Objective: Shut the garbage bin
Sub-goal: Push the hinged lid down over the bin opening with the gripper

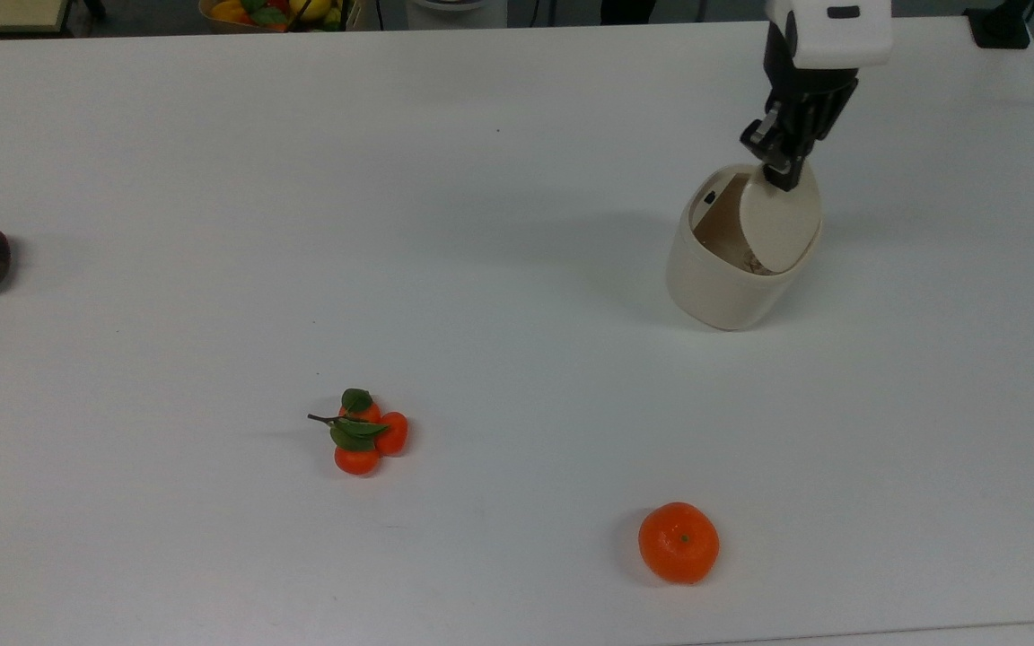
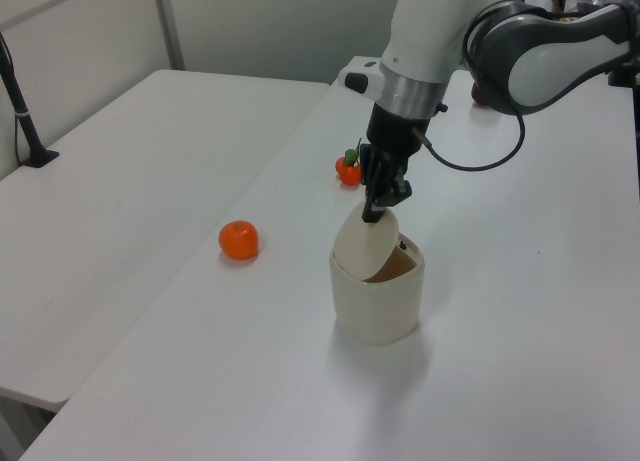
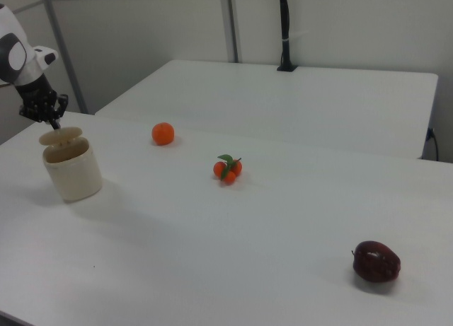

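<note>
hand (image 3: 53,123) on bin lid | garbage bin (image 3: 71,172) (lid tilted) | orange (image 3: 163,134) beyond
</note>
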{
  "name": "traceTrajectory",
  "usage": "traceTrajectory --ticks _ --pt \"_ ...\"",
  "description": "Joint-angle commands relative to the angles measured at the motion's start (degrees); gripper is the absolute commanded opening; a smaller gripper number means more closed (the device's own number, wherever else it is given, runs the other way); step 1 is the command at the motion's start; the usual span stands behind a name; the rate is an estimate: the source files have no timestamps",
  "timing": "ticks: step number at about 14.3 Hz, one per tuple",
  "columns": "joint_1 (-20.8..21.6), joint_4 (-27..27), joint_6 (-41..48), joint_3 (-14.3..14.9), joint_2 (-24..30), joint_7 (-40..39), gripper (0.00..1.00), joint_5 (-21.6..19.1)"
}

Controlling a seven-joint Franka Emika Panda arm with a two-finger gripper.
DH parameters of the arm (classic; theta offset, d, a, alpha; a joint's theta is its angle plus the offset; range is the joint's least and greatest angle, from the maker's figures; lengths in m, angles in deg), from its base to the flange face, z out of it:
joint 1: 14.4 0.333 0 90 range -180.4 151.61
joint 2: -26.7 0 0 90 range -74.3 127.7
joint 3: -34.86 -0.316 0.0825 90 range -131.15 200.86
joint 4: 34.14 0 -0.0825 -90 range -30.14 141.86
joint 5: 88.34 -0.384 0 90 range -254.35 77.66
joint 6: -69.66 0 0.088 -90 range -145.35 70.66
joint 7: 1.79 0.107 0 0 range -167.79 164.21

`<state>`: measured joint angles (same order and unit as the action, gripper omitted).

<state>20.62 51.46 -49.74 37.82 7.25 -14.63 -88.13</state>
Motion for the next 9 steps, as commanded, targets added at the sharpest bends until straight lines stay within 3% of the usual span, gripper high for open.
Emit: traceTrajectory --ticks 1,9 --pt "-0.48 1.06 5.57 0.46 1.44 -2.37 0.0 -0.39" --pt "-1.09 3.0 5.05 0.46 -0.67 -2.28 0.0 0.05"
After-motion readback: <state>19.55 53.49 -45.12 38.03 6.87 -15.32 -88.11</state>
